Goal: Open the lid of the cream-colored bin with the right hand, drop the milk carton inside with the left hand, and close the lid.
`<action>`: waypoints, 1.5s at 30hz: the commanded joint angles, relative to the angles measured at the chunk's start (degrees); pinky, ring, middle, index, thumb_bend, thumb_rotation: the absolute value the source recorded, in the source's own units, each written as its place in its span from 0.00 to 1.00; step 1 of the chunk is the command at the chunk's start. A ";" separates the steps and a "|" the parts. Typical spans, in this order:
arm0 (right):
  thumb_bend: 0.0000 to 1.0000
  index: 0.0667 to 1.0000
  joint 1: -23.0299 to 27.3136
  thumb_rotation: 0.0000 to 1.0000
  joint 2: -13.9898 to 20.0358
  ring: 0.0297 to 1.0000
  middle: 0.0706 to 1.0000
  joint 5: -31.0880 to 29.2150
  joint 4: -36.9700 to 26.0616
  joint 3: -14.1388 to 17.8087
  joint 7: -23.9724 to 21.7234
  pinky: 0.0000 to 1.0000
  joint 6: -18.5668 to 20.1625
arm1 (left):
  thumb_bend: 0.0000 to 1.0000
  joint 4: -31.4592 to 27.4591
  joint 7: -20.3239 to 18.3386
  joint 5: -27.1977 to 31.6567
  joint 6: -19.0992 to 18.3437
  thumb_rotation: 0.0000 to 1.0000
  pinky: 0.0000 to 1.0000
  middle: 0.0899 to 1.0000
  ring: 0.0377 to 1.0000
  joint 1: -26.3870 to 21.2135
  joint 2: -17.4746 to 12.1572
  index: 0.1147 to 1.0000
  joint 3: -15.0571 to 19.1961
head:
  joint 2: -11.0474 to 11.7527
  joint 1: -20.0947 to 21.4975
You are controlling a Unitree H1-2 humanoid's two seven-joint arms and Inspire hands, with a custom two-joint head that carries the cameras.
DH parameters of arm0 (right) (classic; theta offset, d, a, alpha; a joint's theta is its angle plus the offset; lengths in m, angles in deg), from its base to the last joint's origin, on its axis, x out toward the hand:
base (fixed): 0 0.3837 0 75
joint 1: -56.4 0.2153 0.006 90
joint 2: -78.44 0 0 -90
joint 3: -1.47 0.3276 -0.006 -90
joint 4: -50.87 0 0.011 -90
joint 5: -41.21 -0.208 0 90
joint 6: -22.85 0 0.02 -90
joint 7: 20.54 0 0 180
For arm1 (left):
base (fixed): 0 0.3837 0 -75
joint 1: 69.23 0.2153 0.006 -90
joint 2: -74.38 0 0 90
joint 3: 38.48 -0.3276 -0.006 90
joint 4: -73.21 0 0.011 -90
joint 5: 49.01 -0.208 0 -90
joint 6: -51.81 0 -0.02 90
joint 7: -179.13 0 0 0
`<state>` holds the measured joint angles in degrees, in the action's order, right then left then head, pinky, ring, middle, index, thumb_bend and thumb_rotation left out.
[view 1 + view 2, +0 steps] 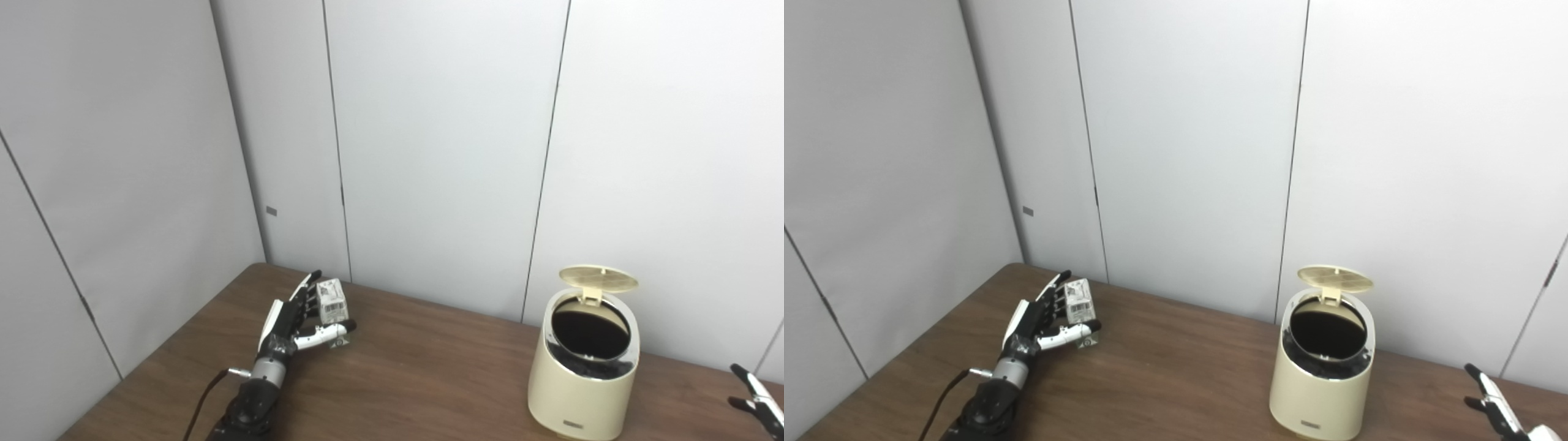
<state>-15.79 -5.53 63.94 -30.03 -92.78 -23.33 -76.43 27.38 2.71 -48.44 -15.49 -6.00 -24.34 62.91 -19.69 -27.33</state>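
Note:
The cream-colored bin (579,392) stands on the table at the right, its round lid (598,278) tipped up at the back and its dark inside showing. The small white milk carton (332,304) stands at the table's far left. My left hand (294,321) is at the carton, fingers stretched along its left side and thumb across its front low down; the grasp looks loose. My right hand (1494,404) rests at the lower right corner, well to the right of the bin, fingers spread and holding nothing.
The brown wooden table (416,380) meets grey wall panels (441,153) at the back and left. A dark cable (199,404) runs beside my left forearm.

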 commanded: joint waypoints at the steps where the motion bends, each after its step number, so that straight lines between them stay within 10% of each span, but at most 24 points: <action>1: 1.00 1.00 1.16 0.66 1.46 0.87 1.00 -0.62 -2.34 0.92 0.37 0.00 -1.45 | 0.89 -0.29 1.25 -0.64 0.57 0.27 0.79 0.89 0.83 -2.86 -1.45 0.94 0.03 | -0.09 0.11; 12: 1.00 1.00 0.42 0.66 1.73 0.83 1.00 -0.92 -2.70 1.14 0.19 0.00 -1.59 | 0.87 3.55 1.03 1.19 1.32 0.21 0.81 0.85 0.83 -3.47 -0.21 0.89 0.30 | -0.63 0.18; 24: 1.00 1.00 0.13 0.72 1.82 0.83 0.98 -0.95 -2.69 1.54 0.20 0.00 -1.82 | 0.70 4.41 8.48 -2.79 2.60 0.09 0.43 0.52 0.49 -4.32 0.13 0.58 -0.54 | -1.12 -0.18; 26: 1.00 1.00 0.00 0.73 1.84 0.82 0.98 -0.88 -2.93 1.50 0.05 0.00 -1.59 | 0.56 4.28 9.98 -3.57 3.25 0.02 0.39 0.44 0.44 -4.29 0.15 0.47 -0.64 | -1.28 -0.08; 45: 1.00 1.00 -0.20 0.68 1.54 0.86 0.98 0.61 -3.74 1.21 -0.06 0.00 0.20 | 0.52 -9.98 11.87 -6.25 -0.69 0.00 0.38 0.44 0.42 -1.23 3.07 0.41 -1.35 | -1.92 1.15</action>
<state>-17.77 -4.63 64.72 -31.58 -92.16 -24.06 -76.02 21.34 14.10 -54.69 -16.81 -4.89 -20.66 61.45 -21.62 -26.19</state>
